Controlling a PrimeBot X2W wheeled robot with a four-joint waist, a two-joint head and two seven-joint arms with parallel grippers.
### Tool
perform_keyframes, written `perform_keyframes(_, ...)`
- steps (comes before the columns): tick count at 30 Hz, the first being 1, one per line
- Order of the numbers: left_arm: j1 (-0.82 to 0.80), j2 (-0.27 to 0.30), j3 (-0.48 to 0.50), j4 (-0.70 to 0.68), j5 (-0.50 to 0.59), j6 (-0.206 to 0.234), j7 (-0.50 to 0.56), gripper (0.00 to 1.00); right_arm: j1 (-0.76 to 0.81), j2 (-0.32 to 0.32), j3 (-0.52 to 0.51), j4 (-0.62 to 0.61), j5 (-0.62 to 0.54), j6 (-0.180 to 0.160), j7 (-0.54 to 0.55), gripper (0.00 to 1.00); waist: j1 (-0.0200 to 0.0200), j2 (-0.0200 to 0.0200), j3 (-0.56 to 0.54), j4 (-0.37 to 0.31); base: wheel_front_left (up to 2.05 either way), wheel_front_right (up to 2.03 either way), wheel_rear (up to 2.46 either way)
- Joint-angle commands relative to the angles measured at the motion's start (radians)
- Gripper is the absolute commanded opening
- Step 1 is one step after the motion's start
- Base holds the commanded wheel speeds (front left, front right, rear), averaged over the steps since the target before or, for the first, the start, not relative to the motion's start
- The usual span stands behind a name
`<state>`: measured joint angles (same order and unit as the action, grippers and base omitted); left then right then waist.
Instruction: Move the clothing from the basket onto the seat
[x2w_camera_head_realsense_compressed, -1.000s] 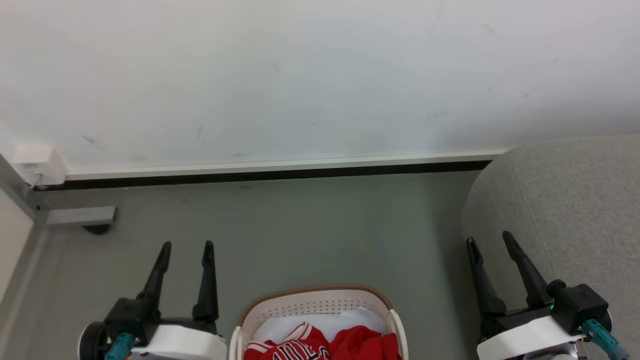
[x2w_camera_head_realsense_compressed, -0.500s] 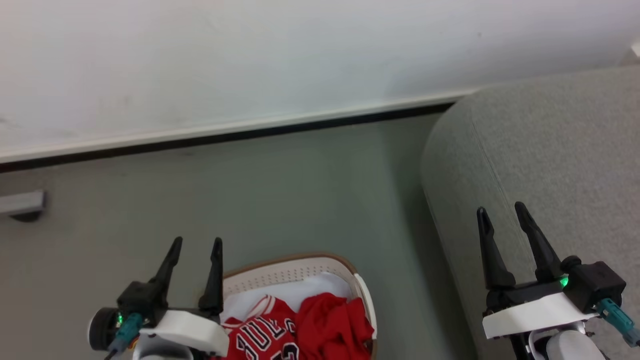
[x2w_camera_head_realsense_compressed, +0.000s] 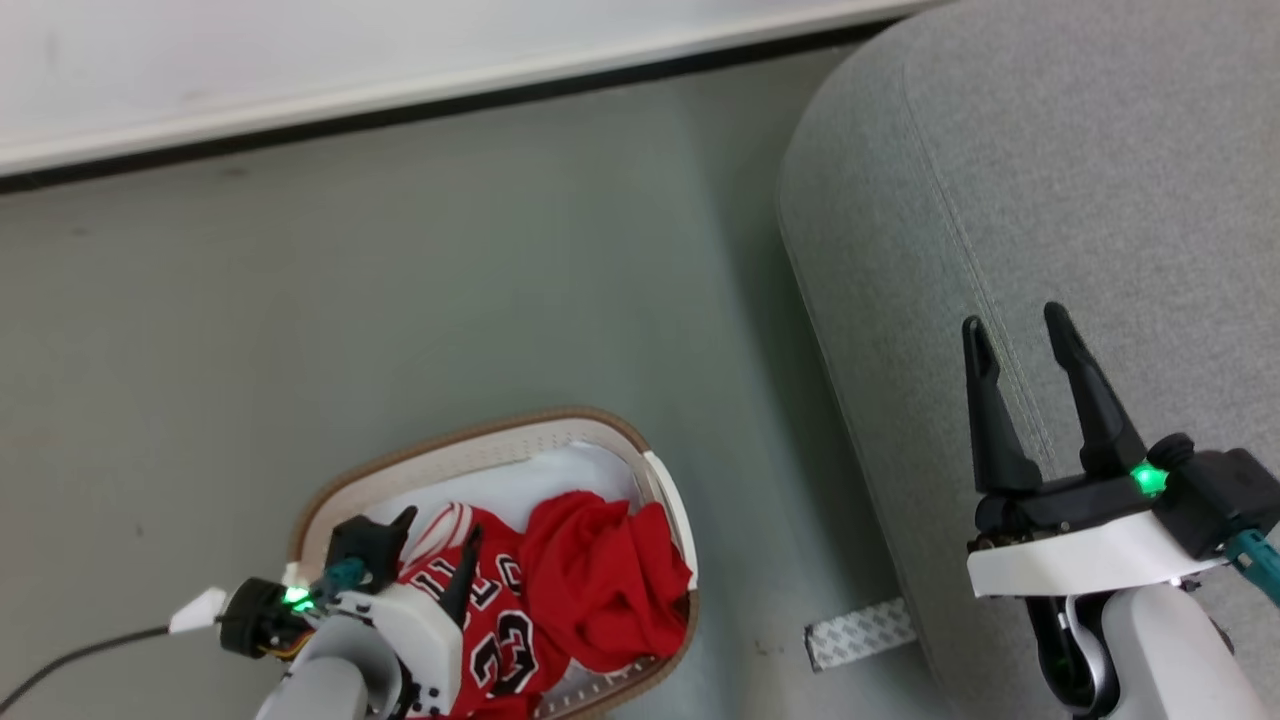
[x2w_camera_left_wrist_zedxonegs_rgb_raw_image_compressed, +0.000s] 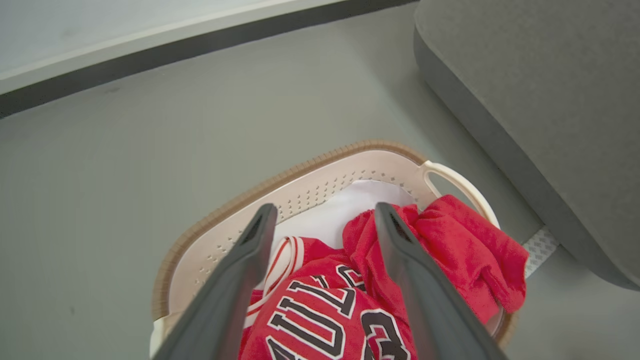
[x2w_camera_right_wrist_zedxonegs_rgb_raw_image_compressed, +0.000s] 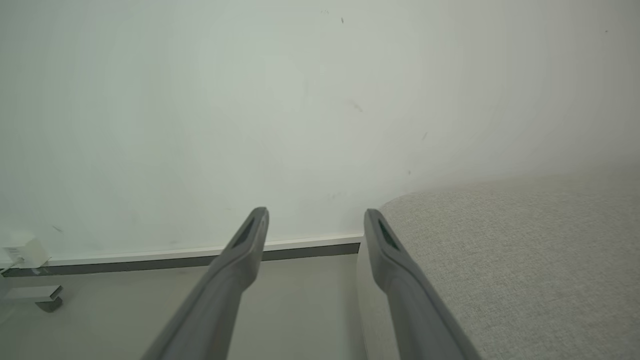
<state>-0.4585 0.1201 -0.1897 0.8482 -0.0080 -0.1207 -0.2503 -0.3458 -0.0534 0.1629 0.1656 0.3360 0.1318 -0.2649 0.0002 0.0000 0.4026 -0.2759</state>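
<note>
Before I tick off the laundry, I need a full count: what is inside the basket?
Inside the basket lie a red jersey with lettering and a plain red garment, on a white sheet. Anything beneath the red pile is covered.

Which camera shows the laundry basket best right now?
The head view: the basket shows nearly whole, rim and handle. The left wrist view is closer but cuts its near end. The right wrist view faces wall and seat.

The basket (x2w_camera_left_wrist_zedxonegs_rgb_raw_image_compressed: 310, 190) is smooth plastic with a woven-looking rim. The seat (x2w_camera_head_realsense_compressed: 1000, 150) is matt, coarse-woven cloth. The jersey (x2w_camera_left_wrist_zedxonegs_rgb_raw_image_compressed: 310, 320) is smooth cloth, the plain red garment (x2w_camera_head_realsense_compressed: 600, 580) fuzzier.
</note>
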Motion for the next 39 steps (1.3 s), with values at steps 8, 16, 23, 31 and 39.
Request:
perform_keyframes(8, -0.153, 0.021, -0.168, 0.236, 0.047, -0.010, 0.065, 1.00, -0.059, 0.004, -0.030, -0.041, 0.028, -0.002, 0.001, 1.00, -0.0002, 0.0000, 0.150, -0.055, 0.00, 0.00, 0.00)
perform_keyframes(16, -0.266, 0.076, -0.320, 0.394, 0.013, -0.008, 0.162, 1.00, -0.100, 0.004, -0.030, -0.063, 0.072, -0.002, 0.001, 1.00, -0.0002, 0.0000, 0.247, -0.107, 0.00, 0.00, 0.00)
perform_keyframes(23, -0.316, 0.134, -0.366, 0.430, 0.044, -0.008, 0.323, 1.00, -0.114, 0.004, -0.022, -0.076, 0.106, -0.002, 0.001, 1.00, -0.0002, 0.0000, 0.326, -0.151, 0.00, 0.00, 0.00)
perform_keyframes(31, -0.323, 0.152, -0.399, 0.437, 0.042, -0.008, 0.352, 1.00, -0.131, 0.004, -0.014, -0.077, 0.126, -0.002, 0.001, 1.00, -0.0002, 0.0000, 0.373, -0.174, 0.00, 0.00, 0.00)
perform_keyframes(39, -0.283, 0.156, -0.412, 0.437, -0.001, -0.008, 0.273, 0.00, -0.117, 0.003, -0.021, -0.056, 0.104, -0.002, 0.001, 1.00, -0.0002, 0.0000, 0.320, -0.151, 0.00, 0.00, 0.00)
